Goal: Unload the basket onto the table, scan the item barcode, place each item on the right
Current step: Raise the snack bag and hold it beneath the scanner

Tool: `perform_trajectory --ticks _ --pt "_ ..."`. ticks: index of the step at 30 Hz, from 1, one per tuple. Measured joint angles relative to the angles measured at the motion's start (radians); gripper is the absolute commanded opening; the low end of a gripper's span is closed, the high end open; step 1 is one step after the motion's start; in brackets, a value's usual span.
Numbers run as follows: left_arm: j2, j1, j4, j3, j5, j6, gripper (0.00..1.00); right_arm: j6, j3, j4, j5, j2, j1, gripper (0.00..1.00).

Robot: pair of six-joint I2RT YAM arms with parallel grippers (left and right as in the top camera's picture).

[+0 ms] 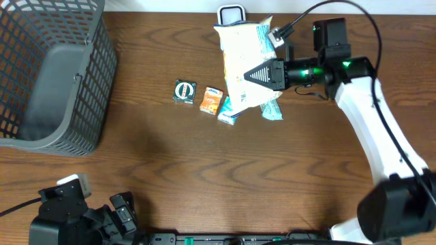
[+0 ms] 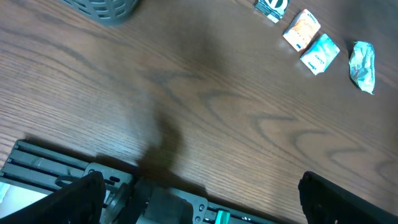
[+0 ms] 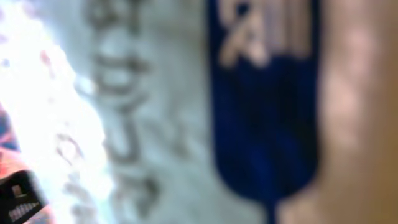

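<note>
My right pincer [image 1: 257, 73] is pressed together on the right edge of the bag [image 1: 240, 58], about halfway along it. The bag is white with pale yellow print and is over the far middle of the table [image 1: 204, 170]. It is lifted off the wood. Its long axis runs far to near, leaning a little. The far end points at a white-rimmed object [image 1: 231, 12] on the far edge and touches or overlaps it from above. I can't tell what that object is. The near end points toward my side and covers part of the packets below it.

The right wrist view is all blur. The bag [image 3: 143, 112] fills it, with grey lettering, a dark blue patch and brown at the right. No barcode is readable.

My left pincer [image 2: 199, 186] is spread wide. Its black fingers [image 2: 81, 199] sit at the bottom corners of the left wrist view with nothing between them, high above the near left of the table and well apart from the bag.

Four small packets lie in a row just left of and under the bag's near end:
- green packet [image 1: 184, 90], round label, furthest left
- orange packet [image 1: 211, 99], beside it
- blue packet [image 1: 228, 113], under the bag's edge
- teal packet [image 1: 271, 109], crumpled, at the bag's near right corner

A grey basket [image 1: 51, 75] stands at the far left, well apart.
</note>
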Motion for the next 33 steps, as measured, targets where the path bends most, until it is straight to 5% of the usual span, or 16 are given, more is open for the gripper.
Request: perform_trajectory --ticks 18,26,33 --pt "0.000 0.000 0.000 0.000 0.000 0.000 0.98 0.000 0.011 -0.005 0.213 -0.036 0.042 0.01" --pt "0.000 0.000 0.000 0.000 0.000 0.000 0.98 0.021 0.011 0.008 0.784 -0.020 0.177 0.01" --pt "0.000 0.000 0.000 0.000 0.000 0.000 0.98 -0.042 0.013 0.230 1.151 0.072 0.254 0.01"
